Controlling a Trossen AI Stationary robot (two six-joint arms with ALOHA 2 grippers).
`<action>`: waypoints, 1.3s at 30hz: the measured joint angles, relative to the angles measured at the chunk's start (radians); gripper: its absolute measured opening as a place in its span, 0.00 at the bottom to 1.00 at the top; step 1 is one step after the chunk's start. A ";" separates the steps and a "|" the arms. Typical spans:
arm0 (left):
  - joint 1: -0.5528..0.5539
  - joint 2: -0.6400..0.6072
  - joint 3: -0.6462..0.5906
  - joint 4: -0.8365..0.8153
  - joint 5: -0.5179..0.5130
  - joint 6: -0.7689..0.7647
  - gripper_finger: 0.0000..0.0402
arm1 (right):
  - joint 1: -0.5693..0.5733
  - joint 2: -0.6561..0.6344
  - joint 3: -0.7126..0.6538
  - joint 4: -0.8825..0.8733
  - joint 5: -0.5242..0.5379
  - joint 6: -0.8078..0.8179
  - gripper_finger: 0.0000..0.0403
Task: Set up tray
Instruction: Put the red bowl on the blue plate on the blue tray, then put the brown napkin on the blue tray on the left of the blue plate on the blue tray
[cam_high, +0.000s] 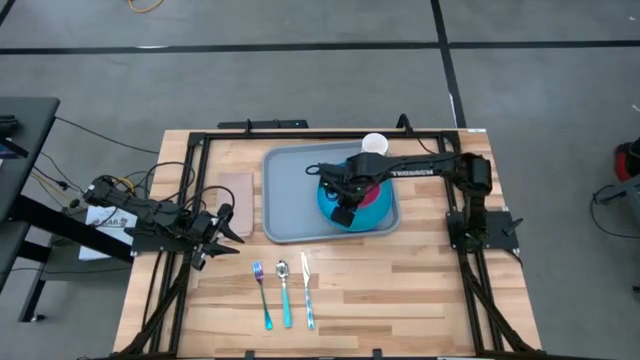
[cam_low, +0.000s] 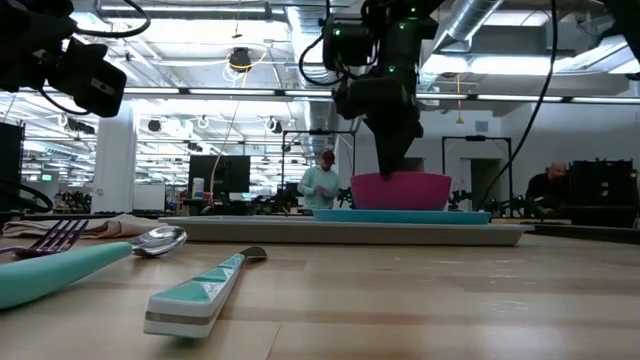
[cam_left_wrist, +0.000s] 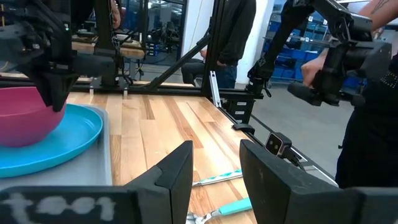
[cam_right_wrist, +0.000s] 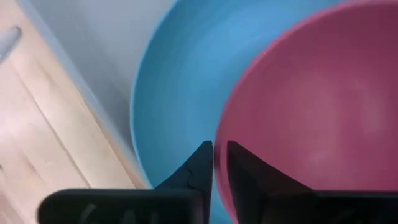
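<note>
On one tray (cam_high: 285, 190), right jaws pinch one bowl's (cam_high: 372, 192) rim; left jaws apart.

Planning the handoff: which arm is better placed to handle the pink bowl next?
Right. The right gripper sits at the pink bowl on the tray; the left gripper waits open off the tray.

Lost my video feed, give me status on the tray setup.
Right gripper shut on pink bowl rim, over the blue plate on the tray. Left gripper open, parked at table's left edge. Nothing blocking.
</note>
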 joint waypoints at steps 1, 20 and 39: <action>0.000 0.000 0.000 0.000 0.000 0.000 0.30 | 0.000 -0.007 0.000 0.007 0.000 -0.002 0.11; 0.000 0.000 0.000 0.000 0.000 0.000 0.30 | 0.144 -0.396 -0.046 0.656 -0.007 0.031 0.43; 0.001 0.000 0.000 0.260 -0.207 -0.262 0.30 | 0.265 -0.707 -0.628 1.271 0.016 0.319 0.43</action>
